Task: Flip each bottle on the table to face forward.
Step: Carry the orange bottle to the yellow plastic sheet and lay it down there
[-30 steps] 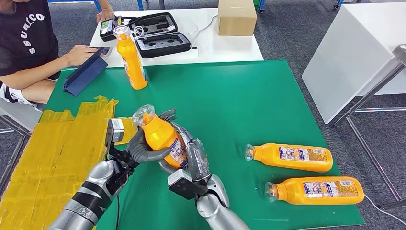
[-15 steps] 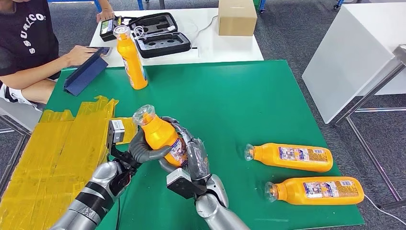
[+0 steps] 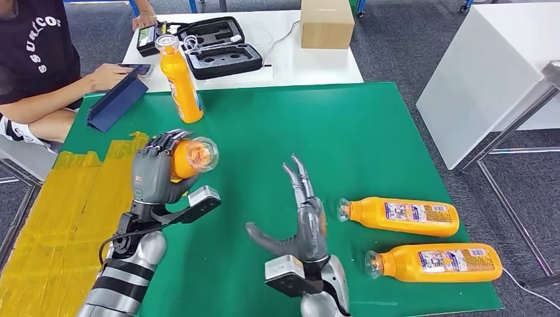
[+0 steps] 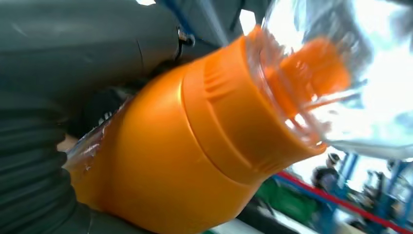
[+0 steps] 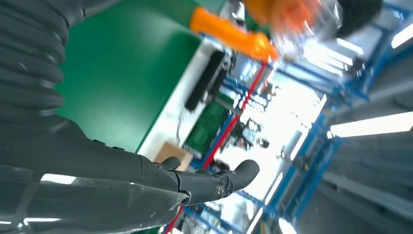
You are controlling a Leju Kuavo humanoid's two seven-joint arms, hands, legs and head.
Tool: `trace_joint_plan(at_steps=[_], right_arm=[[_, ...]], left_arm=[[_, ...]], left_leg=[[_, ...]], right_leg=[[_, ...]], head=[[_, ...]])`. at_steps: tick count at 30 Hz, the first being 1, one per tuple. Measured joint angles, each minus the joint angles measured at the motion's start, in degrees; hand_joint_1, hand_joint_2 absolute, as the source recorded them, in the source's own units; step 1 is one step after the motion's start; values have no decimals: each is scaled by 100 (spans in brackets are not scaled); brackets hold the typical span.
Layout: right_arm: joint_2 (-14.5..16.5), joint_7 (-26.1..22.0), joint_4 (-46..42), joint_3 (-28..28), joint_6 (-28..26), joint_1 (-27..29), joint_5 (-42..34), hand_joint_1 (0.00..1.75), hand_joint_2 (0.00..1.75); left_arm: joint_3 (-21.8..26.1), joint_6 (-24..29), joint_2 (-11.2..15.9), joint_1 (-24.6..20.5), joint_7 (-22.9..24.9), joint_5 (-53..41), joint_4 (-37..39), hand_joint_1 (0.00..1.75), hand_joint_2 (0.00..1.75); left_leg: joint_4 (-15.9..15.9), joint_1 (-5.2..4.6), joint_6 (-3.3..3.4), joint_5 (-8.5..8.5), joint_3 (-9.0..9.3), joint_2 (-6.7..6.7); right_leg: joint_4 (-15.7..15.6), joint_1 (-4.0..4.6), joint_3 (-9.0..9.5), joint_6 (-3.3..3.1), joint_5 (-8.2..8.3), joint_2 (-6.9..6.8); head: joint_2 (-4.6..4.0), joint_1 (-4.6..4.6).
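the left hand (image 3: 156,173) sits left of centre in the head view, fingers wrapped around the body of an orange bottle (image 3: 187,157) held off the green table (image 3: 370,132), its clear cap pointing toward the camera; the left wrist view shows the same bottle (image 4: 195,141) close up, shoulder and cap clear of the grip. the right hand (image 3: 300,221) is at lower centre, fingers spread wide and holding nothing, the palm turned up in the right wrist view (image 5: 146,180). judging by this, the step in hand is to stand the held bottle up on the table with its label forward, near the upright bottle (image 3: 180,80) at the upper left. to do it well, the wrist likely needs to roll until the base points down, then lower gently and let go only once the base rests flat. the grip is high on the body, so a tilt at release could tip it. two more bottles lie flat at the lower right, one (image 3: 399,216) just above the other (image 3: 436,262), label sides up, still to be handled.
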Motion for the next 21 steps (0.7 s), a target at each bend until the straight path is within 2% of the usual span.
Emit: trace_joint_plan(at_steps=[3, 6, 9, 12, 15, 21], right_arm=[[-141, 4, -602, -201, -38, 369, 37, 0, 175], [-254, -5, -1055, -407, -107, 658, 133, 0, 175], [-325, 23, -1390, -663, -210, 880, 444, 0, 175], [-386, 289, -1569, -994, -168, 1003, 864, 0, 175], [-468, 534, -1606, -1266, -51, 1028, 1113, 0, 175], [-625, 679, -1607, -1569, 7, 1029, 1322, 0, 175]], left_arm=[[680, -4, -54, 166, 479, -1439, -235, 175, 175], [1123, -54, 44, 279, 1124, -2158, -292, 175, 175], [1013, -367, 419, 316, 2145, -2341, -149, 175, 175], [778, -798, 730, 315, 2706, -2354, 93, 175, 175], [635, -1032, 856, 308, 2807, -2349, 421, 175, 175], [721, -889, 877, 240, 2475, -2290, 1225, 175, 175]], left_leg=[[0, 0, 0, 0, 0, 3], [0, 1, 0, 0, 0, 0], [-1, 3, -1, 0, 1, 1], [-1, 4, -1, 1, 2, 0], [-1, 2, -1, 1, 2, -3], [1, -6, 0, 1, 2, 1]], right_leg=[[0, 0, -2, 0, 0, 5], [0, 1, -2, 0, 0, 2], [0, 2, -5, -2, -1, 3], [0, 2, -3, -2, -1, 2], [0, 0, 0, -2, -1, -2], [0, -8, 0, -1, 0, -1]], head=[[0, -1], [0, 0], [0, -1], [0, -2], [0, 1], [0, 1]])
